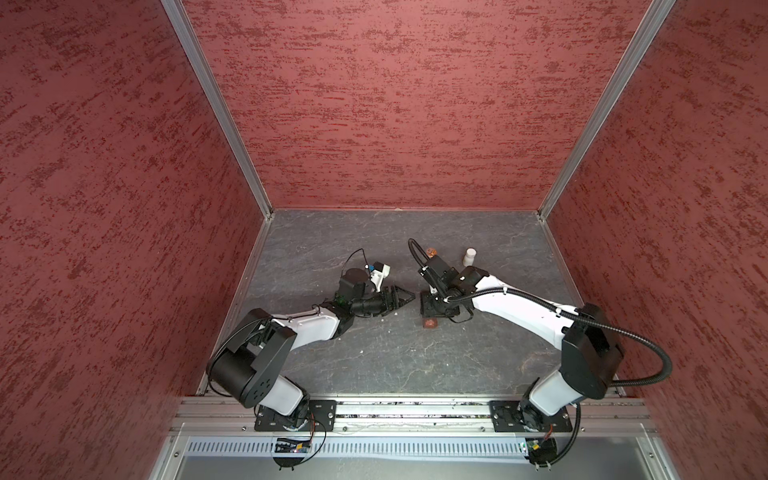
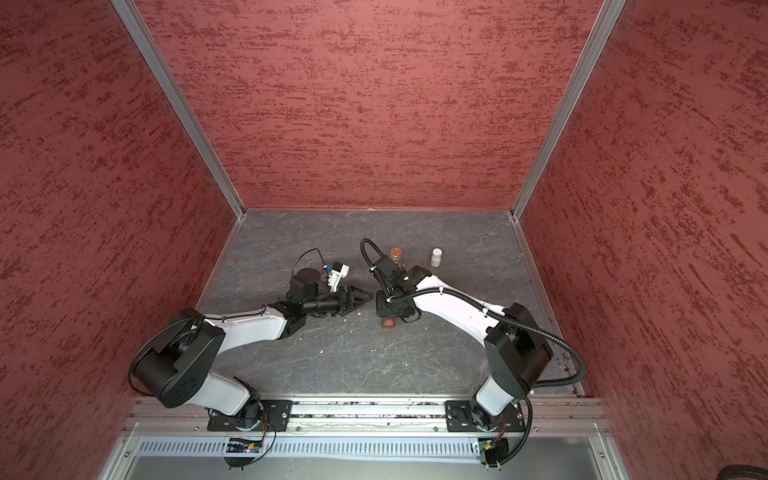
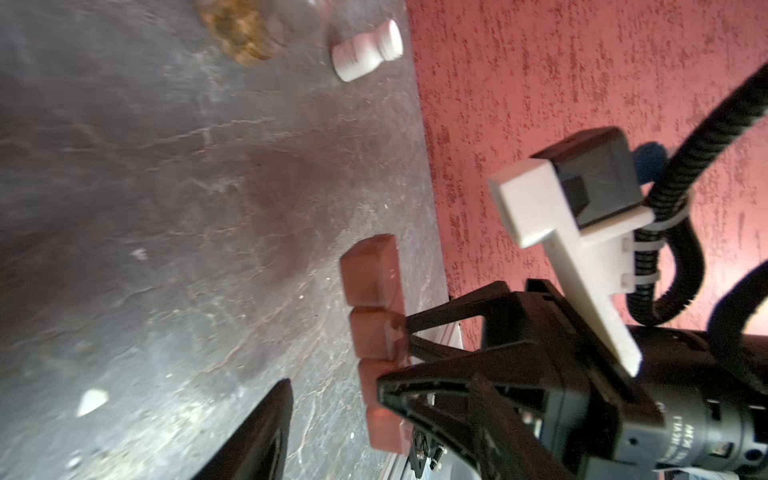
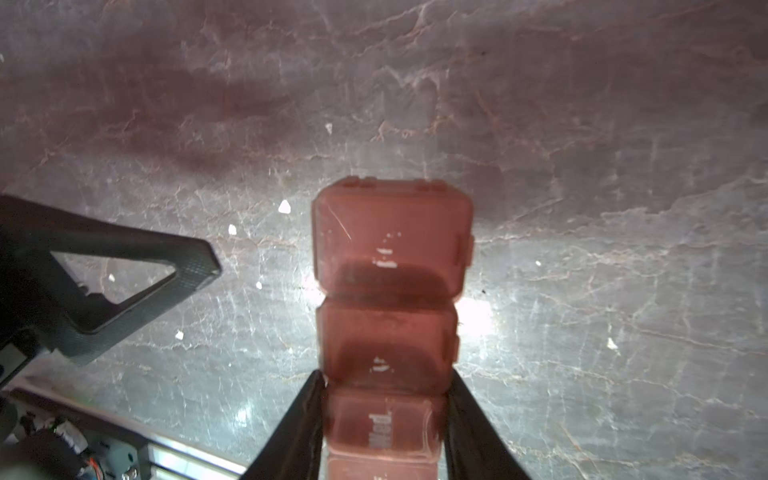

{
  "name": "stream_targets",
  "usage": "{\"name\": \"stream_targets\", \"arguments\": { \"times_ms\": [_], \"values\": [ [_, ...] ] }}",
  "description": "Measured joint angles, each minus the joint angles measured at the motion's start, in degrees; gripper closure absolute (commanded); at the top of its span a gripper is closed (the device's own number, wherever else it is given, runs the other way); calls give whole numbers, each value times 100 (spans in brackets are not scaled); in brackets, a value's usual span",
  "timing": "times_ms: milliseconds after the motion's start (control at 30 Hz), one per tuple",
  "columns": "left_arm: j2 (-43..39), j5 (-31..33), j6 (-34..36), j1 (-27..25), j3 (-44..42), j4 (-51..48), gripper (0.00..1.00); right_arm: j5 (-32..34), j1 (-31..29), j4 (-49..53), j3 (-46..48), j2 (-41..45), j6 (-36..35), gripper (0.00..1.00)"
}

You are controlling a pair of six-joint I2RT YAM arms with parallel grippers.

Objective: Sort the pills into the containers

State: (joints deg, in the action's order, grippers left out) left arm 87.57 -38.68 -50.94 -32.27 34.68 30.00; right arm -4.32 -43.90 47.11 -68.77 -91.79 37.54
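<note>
The containers (image 4: 390, 237) look to us light, stiff, slick plastic; our right hand (image 4: 386, 380) pinches their long sides, a sound hold; the left hand (image 1: 408, 296) is about two-thirds open

One word could be read: "Wed", in white letters set sideways, on the clear reddish lid (image 4: 384, 424) of one compartment of the containers (image 4: 390, 232), seen in the right wrist view. It was the third lid counted from the strip's free end. The two lids before it bore only worn white flecks (image 4: 384, 257), print too rubbed off to read. In the left wrist view a line of small white print ran along a black housing (image 3: 681, 432) on the right arm (image 3: 727, 374), too blurred to make out. The white bottle (image 3: 365, 50), in the far half of the bench (image 3: 166, 208), showed nothing legible. Both top views were too coarse for any lettering.
</note>
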Motion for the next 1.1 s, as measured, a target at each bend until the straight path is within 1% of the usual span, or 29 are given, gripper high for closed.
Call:
{"name": "stream_targets", "arguments": {
  "times_ms": [167,400,567,800,1000,1100],
  "values": [
    [286,-28,-120,-122,205,186,38,-186,-15,-22,72,120,-105,58],
    [605,-13,-125,-236,457,-15,39,-302,-15,-57,103,210,-151,58],
    [647,-24,-105,-286,581,-109,48,-317,-15,-63,103,245,-160,58],
    [946,-122,-120,-354,632,-160,55,-313,-15,-98,103,245,-186,59],
    [964,-140,-136,-365,632,-164,67,-313,-17,-146,103,243,-188,59],
    [964,-162,-157,-365,638,-116,75,-313,-28,-153,109,243,-188,59]
  ]
}}
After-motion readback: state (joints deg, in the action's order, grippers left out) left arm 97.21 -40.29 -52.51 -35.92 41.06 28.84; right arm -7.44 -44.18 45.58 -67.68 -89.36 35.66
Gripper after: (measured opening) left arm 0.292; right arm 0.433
